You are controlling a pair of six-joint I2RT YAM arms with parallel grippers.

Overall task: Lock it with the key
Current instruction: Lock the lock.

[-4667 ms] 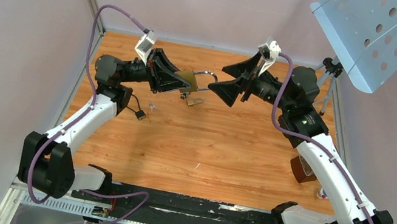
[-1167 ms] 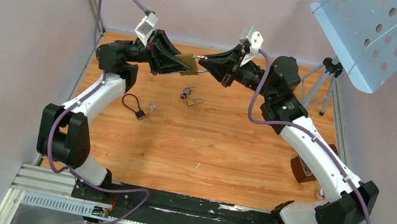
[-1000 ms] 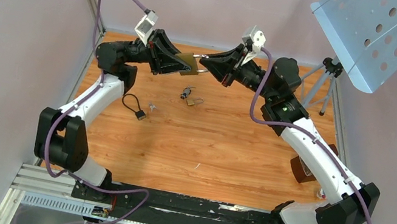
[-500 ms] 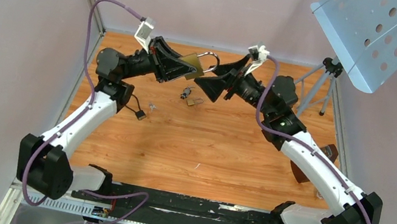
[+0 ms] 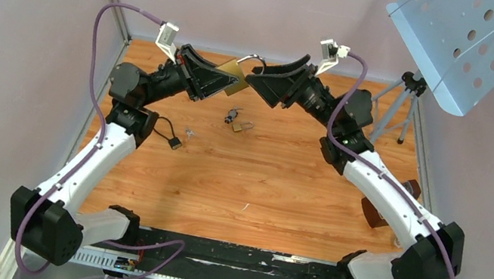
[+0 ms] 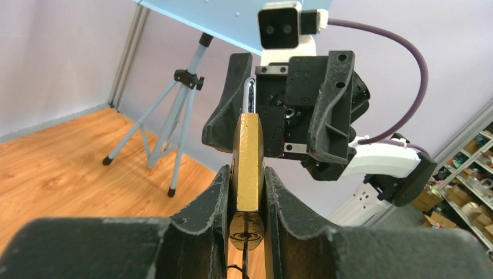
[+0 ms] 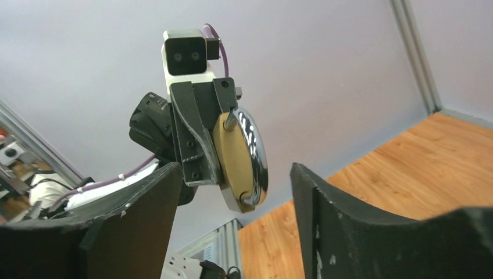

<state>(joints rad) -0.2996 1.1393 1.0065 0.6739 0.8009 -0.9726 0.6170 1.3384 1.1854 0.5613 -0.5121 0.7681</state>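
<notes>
In the overhead view's upper centre, the left gripper (image 6: 247, 172) clamps the padlock (image 5: 233, 76), its shackle (image 7: 259, 152) offered (presumably for pressing) to the wide-open, empty right gripper (image 7: 235, 171).

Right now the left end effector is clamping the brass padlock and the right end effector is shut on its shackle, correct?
No: the left end effector does clamp the brass padlock, but the right end effector is open, its fingers spread wide of the shackle, as the right wrist view shows.

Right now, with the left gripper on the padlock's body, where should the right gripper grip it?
Probably the chrome shackle, coming from the end opposite the left gripper. The brass body is clamped there, and the shackle sticks out, facing the open right gripper.
</notes>
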